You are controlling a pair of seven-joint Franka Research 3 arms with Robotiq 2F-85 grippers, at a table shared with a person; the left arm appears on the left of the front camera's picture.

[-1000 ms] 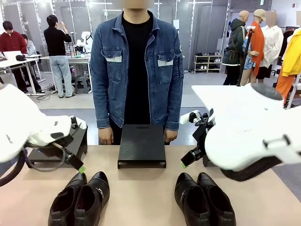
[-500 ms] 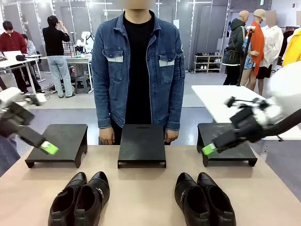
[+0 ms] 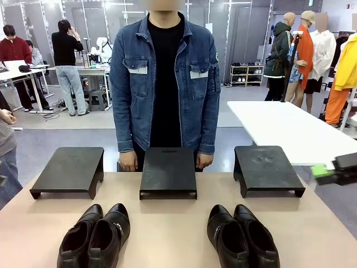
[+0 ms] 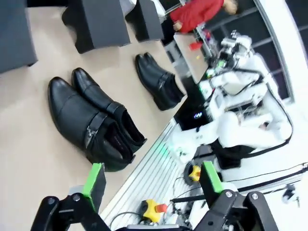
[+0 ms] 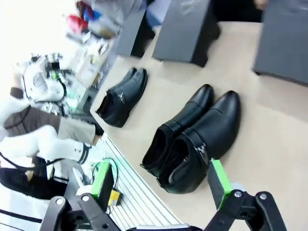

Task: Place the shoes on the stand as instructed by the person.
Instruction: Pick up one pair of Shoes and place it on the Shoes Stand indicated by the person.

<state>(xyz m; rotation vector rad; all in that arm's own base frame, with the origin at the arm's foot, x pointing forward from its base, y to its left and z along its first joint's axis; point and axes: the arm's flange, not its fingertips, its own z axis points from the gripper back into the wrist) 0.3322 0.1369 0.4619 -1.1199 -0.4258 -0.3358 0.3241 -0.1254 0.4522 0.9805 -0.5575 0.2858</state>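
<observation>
Black glossy leather dress shoes lie untouched at the near side of the tan table [image 3: 167, 223]: the buckled left pair [image 3: 95, 237] and the right pair [image 3: 242, 237], both short of the low black stands [image 3: 67, 170] beyond. Over the last second both arms have swung outward off the table. The right gripper [image 3: 323, 171] now sits at the front view's right edge, fingers spread in its wrist view, and the left gripper [image 4: 152, 183] likewise hangs open. That probably leaves the next word to the person [image 3: 164, 84] in the blue denim jacket, whose hands rest behind the middle stand [image 3: 168, 172], not yet pointing. The shoes' heels are cut off below, the right gripper is half out of frame, and the chosen stand cannot be told.
</observation>
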